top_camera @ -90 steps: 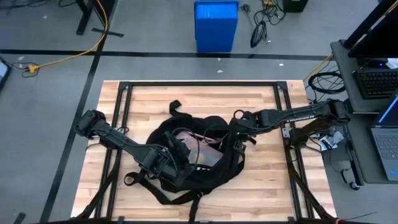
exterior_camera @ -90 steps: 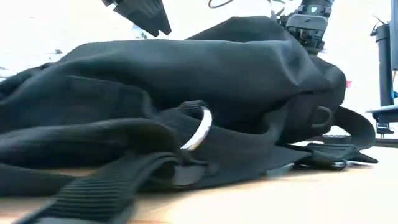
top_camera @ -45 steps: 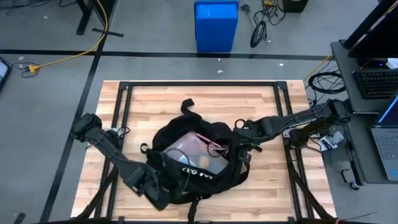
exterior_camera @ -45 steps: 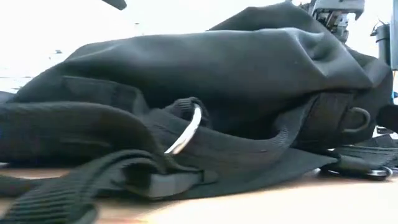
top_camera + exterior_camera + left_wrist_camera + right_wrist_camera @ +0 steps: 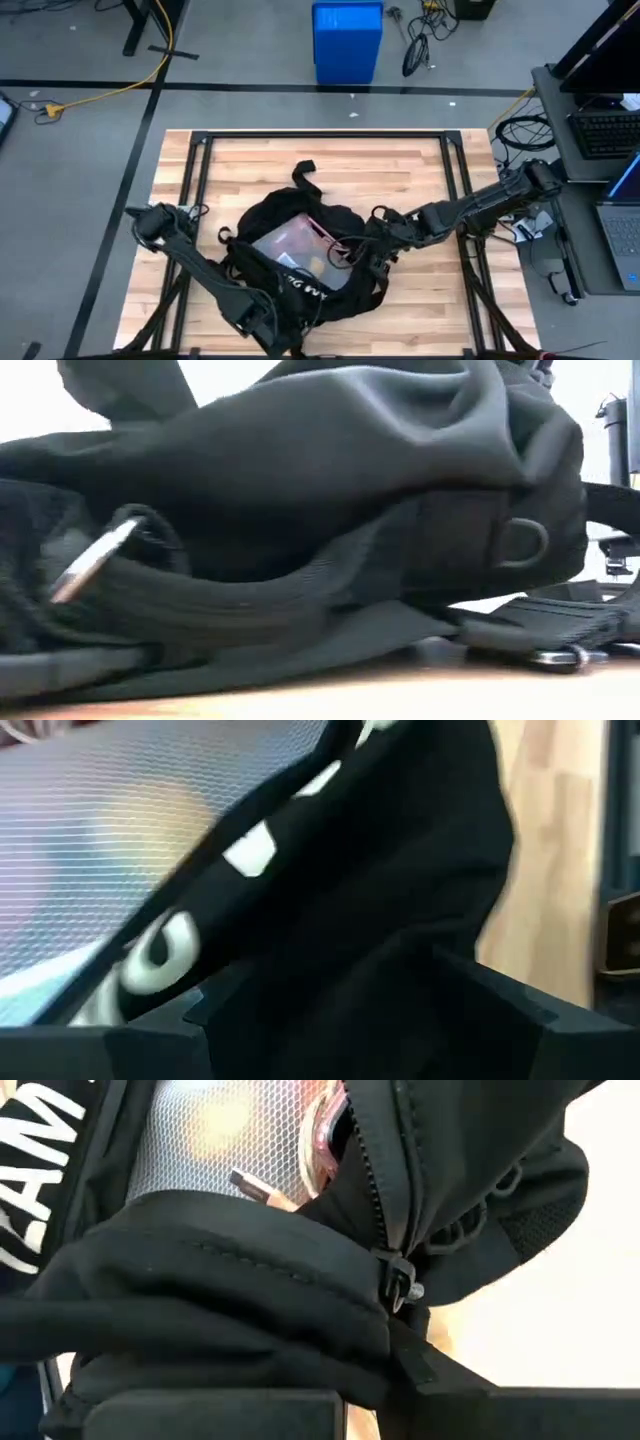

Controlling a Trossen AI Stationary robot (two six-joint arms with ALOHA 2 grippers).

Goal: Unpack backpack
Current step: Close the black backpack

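- The backpack (image 5: 300,265) is seen lying on the wooden surface (image 5: 420,170), toward its near edge, with its main opening pulled wide.
- A mesh pouch (image 5: 290,243) with pinkish contents is exposed inside the opening; a cable's plug end is seen beside the mesh in the right wrist view.
- The left pincer (image 5: 262,318) is placed at the near-left rim of the backpack, and black fabric with white lettering (image 5: 160,945) is pinched between its fingers.
- The right pincer (image 5: 375,255) is placed at the right rim of the opening, pressed onto a fold of black fabric near the zipper pull (image 5: 398,1285).
- In the low view, a metal ring (image 5: 90,560) and a strap (image 5: 560,625) are seen resting against the surface.
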